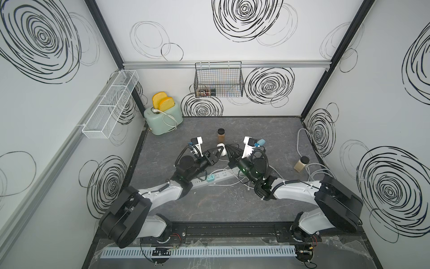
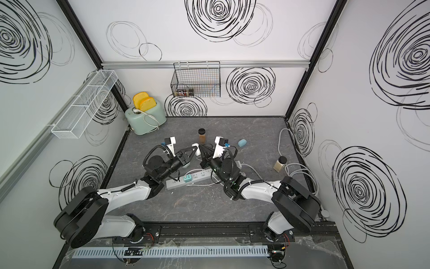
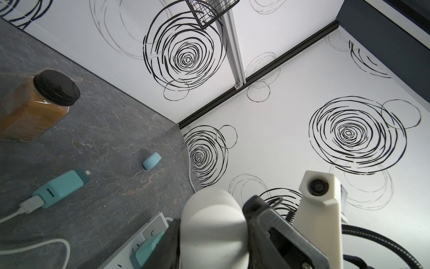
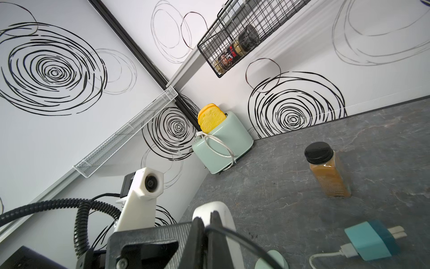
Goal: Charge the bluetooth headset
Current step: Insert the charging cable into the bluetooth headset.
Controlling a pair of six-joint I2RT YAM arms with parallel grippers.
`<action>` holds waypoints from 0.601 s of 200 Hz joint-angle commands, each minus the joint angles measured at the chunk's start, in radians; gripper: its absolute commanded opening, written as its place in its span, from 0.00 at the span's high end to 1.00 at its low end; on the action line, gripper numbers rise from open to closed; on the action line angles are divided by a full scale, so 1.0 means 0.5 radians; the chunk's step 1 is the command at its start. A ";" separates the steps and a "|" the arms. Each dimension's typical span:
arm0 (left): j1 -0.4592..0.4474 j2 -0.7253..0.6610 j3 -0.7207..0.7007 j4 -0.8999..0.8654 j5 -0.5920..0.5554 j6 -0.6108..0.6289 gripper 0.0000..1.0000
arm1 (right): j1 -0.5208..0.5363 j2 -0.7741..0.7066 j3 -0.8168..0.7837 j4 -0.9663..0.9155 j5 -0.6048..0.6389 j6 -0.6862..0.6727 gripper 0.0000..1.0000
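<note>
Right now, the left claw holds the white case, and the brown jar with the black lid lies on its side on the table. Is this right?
Not quite. The brown jar stands upright on the table, black lid on top, as the right wrist view shows. The left claw does hold the white case.

White walls scribbled with black spirals enclose a dark grey marbled tabletop; black frame posts mark the corners

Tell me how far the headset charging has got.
Done: the left claw grips the white headset case. In hand: the shut right claw sits at the case; whether it pinches a plug, I cannot tell. Left: the teal adapter lies on the table, prongs bare, outside the power strip.
</note>
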 commanded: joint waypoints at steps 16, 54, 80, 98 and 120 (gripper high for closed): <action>-0.159 -0.132 0.255 0.764 0.257 -0.015 0.69 | 0.111 0.211 -0.027 -0.536 -0.328 0.105 1.00; -0.146 -0.155 0.248 0.693 0.168 -0.022 0.71 | 0.086 0.170 0.022 -0.630 -0.312 0.087 0.92; -0.051 -0.226 0.240 0.306 0.057 0.029 0.72 | -0.012 -0.073 0.021 -0.837 -0.312 0.105 0.74; 0.012 -0.262 0.302 -0.024 0.041 0.155 0.73 | -0.066 -0.277 0.050 -1.062 -0.360 0.076 0.66; 0.103 -0.271 0.413 -0.447 -0.004 0.334 0.73 | -0.081 -0.538 0.016 -1.249 -0.496 0.007 0.58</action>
